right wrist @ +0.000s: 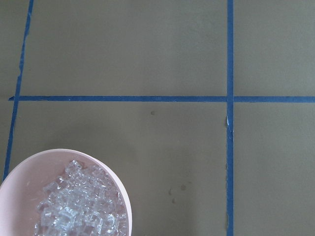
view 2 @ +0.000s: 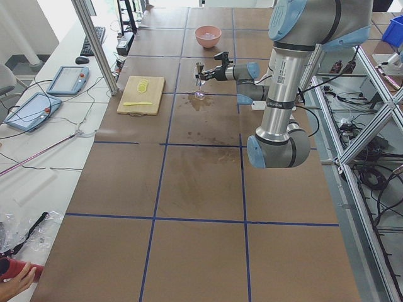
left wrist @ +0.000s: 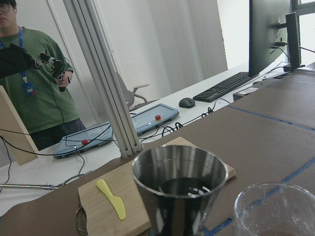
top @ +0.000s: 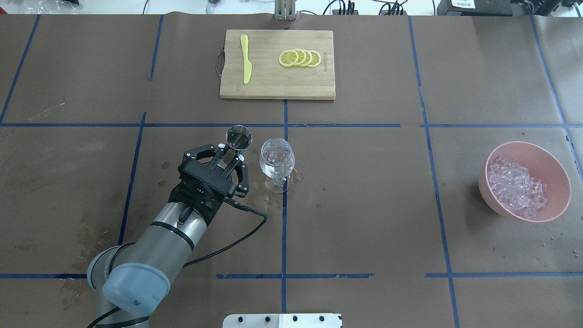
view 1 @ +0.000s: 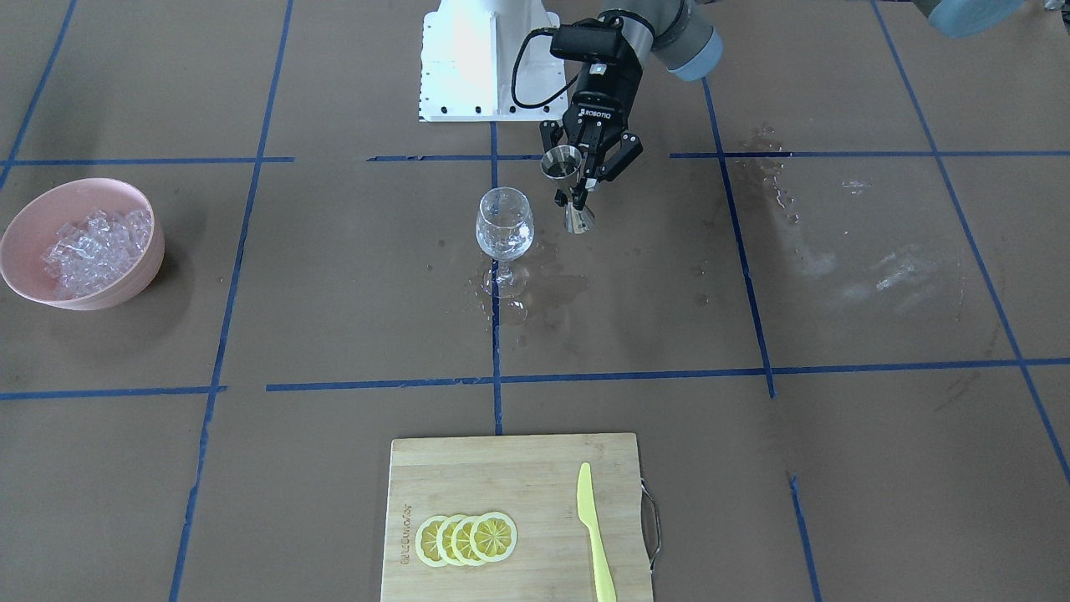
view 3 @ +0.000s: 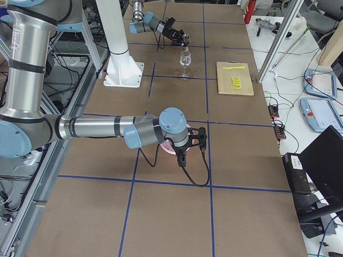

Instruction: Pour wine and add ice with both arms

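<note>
My left gripper (view 1: 577, 191) is shut on the waist of a steel jigger (view 1: 568, 188) and holds it roughly upright just beside a clear stemmed wine glass (view 1: 505, 226), about level with its rim. The left wrist view shows liquid (left wrist: 179, 186) inside the jigger, with the glass rim (left wrist: 275, 206) at lower right. A pink bowl (view 1: 84, 242) holds a heap of ice cubes (right wrist: 78, 206) at the robot's far right. My right gripper (view 3: 185, 150) hovers over that bowl; it is open.
A bamboo cutting board (top: 277, 86) with lemon slices (top: 300, 58) and a yellow knife (top: 246, 64) lies at the table's far side. Wet spots (view 1: 543, 284) surround the glass foot. The white robot base (view 1: 468, 58) stands behind the glass. A person (left wrist: 34, 88) stands beyond the table.
</note>
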`<state>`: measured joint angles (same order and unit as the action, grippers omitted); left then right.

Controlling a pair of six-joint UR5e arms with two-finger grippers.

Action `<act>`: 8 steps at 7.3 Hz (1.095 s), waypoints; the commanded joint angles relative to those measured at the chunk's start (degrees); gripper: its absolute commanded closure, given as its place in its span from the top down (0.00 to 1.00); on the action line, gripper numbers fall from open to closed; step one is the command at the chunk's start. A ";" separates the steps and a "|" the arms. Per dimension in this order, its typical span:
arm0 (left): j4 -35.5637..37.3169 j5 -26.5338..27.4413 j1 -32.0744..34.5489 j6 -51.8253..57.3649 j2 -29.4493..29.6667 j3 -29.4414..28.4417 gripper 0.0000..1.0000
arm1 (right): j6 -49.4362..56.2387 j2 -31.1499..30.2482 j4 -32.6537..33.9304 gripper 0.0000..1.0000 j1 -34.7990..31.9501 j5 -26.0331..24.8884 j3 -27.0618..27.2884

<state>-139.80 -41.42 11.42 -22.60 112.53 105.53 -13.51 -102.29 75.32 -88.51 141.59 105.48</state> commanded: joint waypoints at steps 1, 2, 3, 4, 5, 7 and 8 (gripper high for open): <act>5.76 -7.23 2.63 6.33 3.04 0.11 0.00 | -0.02 -0.97 0.00 1.00 0.00 0.00 0.25; 5.77 -9.19 2.73 8.87 3.13 0.38 0.00 | -0.02 -1.42 0.00 1.00 0.00 0.00 0.43; 5.95 -9.21 2.99 15.07 3.13 0.38 0.00 | -0.02 -1.51 0.00 1.00 0.00 0.00 0.25; 5.95 -9.21 3.26 19.05 3.31 1.25 0.00 | -0.02 -1.68 0.00 1.00 -0.09 0.00 0.25; 5.95 -9.21 4.13 22.48 3.31 1.78 0.00 | -0.02 -1.95 0.00 1.00 -0.09 0.00 0.34; 6.12 -9.21 4.84 28.04 3.05 1.87 0.00 | -0.02 -1.95 0.00 1.00 0.00 0.00 0.17; 6.12 -9.21 5.01 30.23 3.05 1.78 0.00 | -0.02 -1.95 0.00 1.00 0.00 0.00 -0.01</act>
<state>-133.74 -50.62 16.15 5.00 115.66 107.37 -13.53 -104.22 75.32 -88.52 141.59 105.66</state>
